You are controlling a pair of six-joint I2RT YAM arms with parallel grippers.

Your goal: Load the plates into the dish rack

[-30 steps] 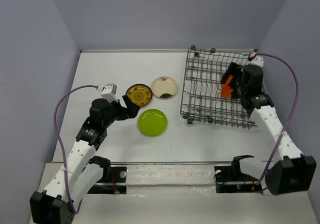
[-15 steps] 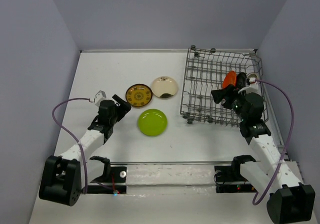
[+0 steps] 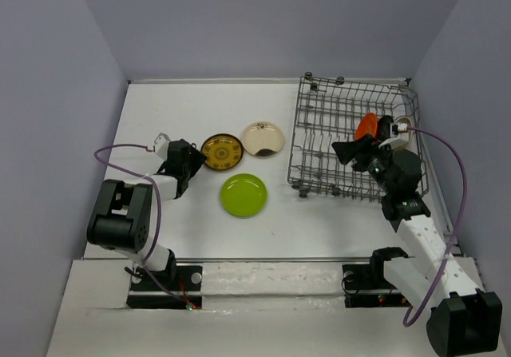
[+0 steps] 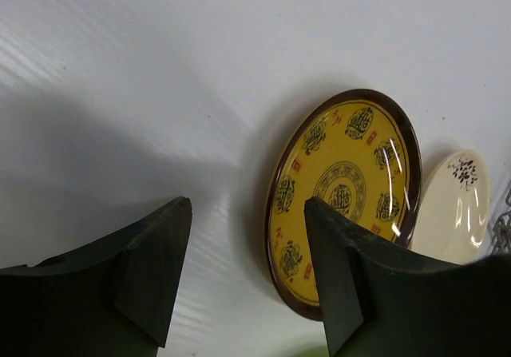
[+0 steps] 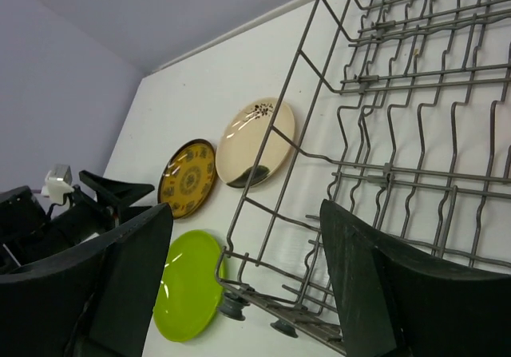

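Note:
The brown plate with gold pattern (image 3: 221, 151) lies flat on the table, and also shows in the left wrist view (image 4: 343, 189). My left gripper (image 3: 199, 159) is open and low at the plate's left rim, with one finger (image 4: 351, 285) over its near edge. The cream plate (image 3: 263, 138) and the lime green plate (image 3: 243, 195) lie close by. The orange plate (image 3: 366, 124) stands on edge in the dish rack (image 3: 319, 145). My right gripper (image 3: 349, 156) is open and empty over the rack's front half. The black plate stands in the rack beside the orange plate.
The rack's raised wire wall (image 5: 279, 165) crosses between my right fingers (image 5: 399, 293). The three plates lie close together left of the rack. The back wall and side walls bound the white table (image 3: 160, 109).
My right gripper moved away from the orange plate, which now stands in the rack, and drew back toward the front. My left arm dropped low and its gripper stays by the brown plate.

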